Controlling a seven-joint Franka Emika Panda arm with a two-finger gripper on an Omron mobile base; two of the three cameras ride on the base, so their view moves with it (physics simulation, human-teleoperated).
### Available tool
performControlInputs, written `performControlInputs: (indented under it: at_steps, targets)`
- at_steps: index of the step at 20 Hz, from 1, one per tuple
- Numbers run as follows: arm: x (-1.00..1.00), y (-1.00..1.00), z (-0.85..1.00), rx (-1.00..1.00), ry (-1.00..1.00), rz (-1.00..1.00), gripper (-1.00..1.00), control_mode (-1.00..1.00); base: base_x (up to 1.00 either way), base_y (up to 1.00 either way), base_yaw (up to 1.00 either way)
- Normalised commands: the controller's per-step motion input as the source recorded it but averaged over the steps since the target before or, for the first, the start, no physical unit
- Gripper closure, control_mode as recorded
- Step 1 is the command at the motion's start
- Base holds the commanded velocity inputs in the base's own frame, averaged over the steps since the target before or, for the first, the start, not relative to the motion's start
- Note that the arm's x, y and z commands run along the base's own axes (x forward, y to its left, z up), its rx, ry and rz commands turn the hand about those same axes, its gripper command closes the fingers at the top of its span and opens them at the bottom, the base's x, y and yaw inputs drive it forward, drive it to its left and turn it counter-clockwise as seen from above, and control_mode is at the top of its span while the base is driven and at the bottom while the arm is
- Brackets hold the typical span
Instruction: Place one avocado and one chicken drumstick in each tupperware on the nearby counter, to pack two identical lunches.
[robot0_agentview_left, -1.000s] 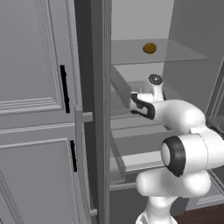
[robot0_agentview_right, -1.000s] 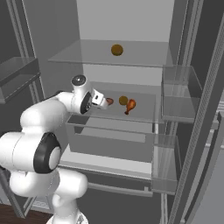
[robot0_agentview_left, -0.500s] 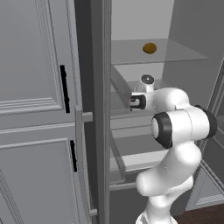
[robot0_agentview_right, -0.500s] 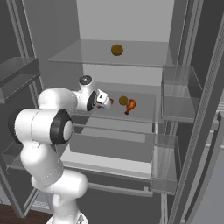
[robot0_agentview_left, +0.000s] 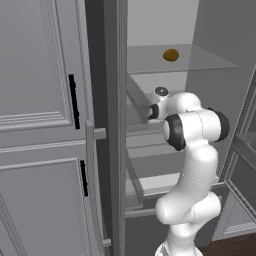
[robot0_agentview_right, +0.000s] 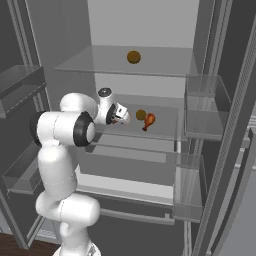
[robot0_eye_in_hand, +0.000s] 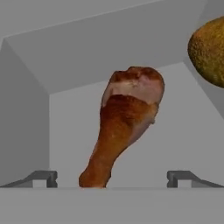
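Open fridge (robot0_agentview_right: 200, 115), glass shelves. Top shelf (robot0_agentview_right: 90, 62): one avocado (robot0_agentview_right: 133, 57) alone, toward back. Middle shelf (robot0_agentview_right: 165, 127): second avocado (robot0_agentview_right: 141, 115) with chicken drumstick (robot0_agentview_right: 149, 120) just beside it, bone end pointing toward arm. Gripper (robot0_eye_in_hand: 113, 177) reaches in over middle shelf, fingers spread wide, drumstick's bone end lying between fingertips (robot0_eye_in_hand: 43, 177) in hand view; contact unclear.

White rounded arm (robot0_agentview_right: 62, 165) w/ dark joints, grey cap.
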Motion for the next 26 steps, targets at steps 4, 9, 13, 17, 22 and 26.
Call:
performControlInputs:
  at_steps: [4,9,13,17,22,26]
  targets:
    - [0.64,-0.04,-0.35,0.00,0.09,0.00,-1.00,-1.00,0.00,0.00,0.00]
    - [0.65,-0.01,-0.32,0.00,0.07,0.00,-1.00,-1.00,0.00,0.00,0.00]
    - [0.29,-0.05,-0.50,0.00,0.05,0.00,1.00,-1.00,0.00,0.00,0.00]
    - [-0.28,-0.04,-0.64,0.00,-0.03,0.00,1.00,-1.00,0.00,0.00,0.00]
    - [-1.00,-0.04,-0.06,0.03,0.00,0.00,1.00,-1.00,0.00,0.00,0.00]
    - [-1.00,0.00,0.13,0.00,0.00,0.03,1.00,-1.00,0.00,0.00,0.00]
